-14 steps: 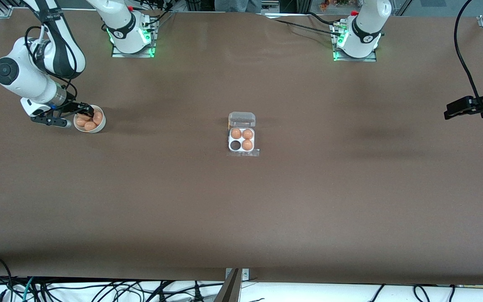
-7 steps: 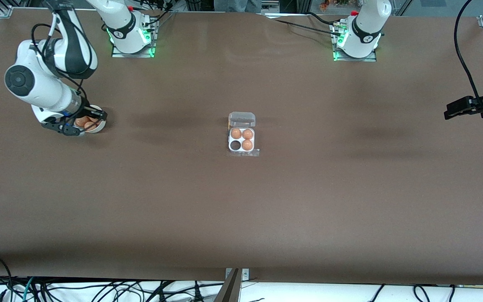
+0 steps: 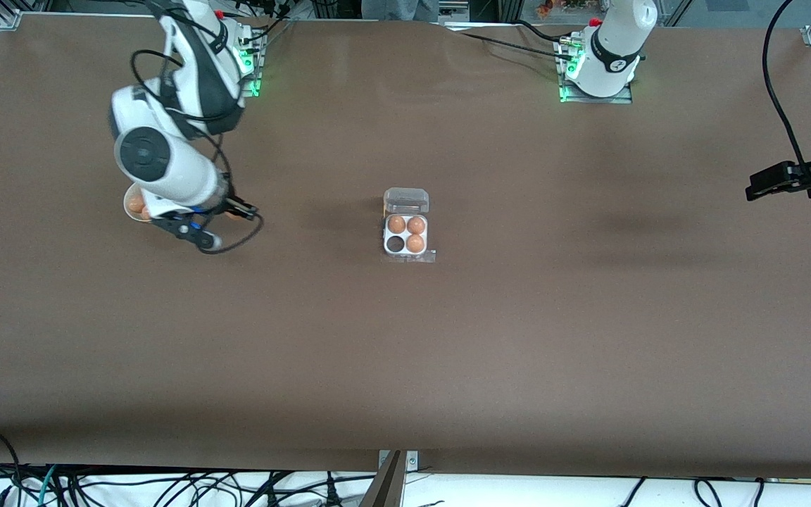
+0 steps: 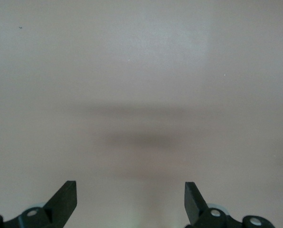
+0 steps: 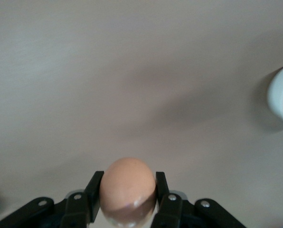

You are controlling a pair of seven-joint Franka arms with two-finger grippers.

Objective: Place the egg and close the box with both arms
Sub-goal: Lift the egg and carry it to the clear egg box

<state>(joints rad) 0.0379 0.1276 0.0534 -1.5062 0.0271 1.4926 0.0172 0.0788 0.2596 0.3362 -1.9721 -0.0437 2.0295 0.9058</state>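
Note:
My right gripper (image 3: 241, 210) is shut on the egg (image 5: 127, 189) and holds it above bare table, between the white bowl (image 3: 132, 206) and the box (image 3: 405, 235). In the right wrist view the gripper (image 5: 127, 180) has one finger pressed on each side of the egg. The box sits mid-table with its clear lid (image 3: 406, 200) open. It holds three eggs, and the cell (image 3: 395, 243) nearest the front camera on the right arm's side is empty. My left gripper (image 3: 764, 185) waits open and empty at the left arm's end of the table; it also shows in the left wrist view (image 4: 130, 199).
The white bowl with more eggs is partly hidden under the right arm, and its rim shows in the right wrist view (image 5: 280, 95). A black cable (image 3: 778, 98) hangs near the left gripper. The brown table (image 3: 405, 352) is otherwise bare.
My right gripper has lifted the egg out of the bowl and carried it toward the box. The left arm and the box have not moved.

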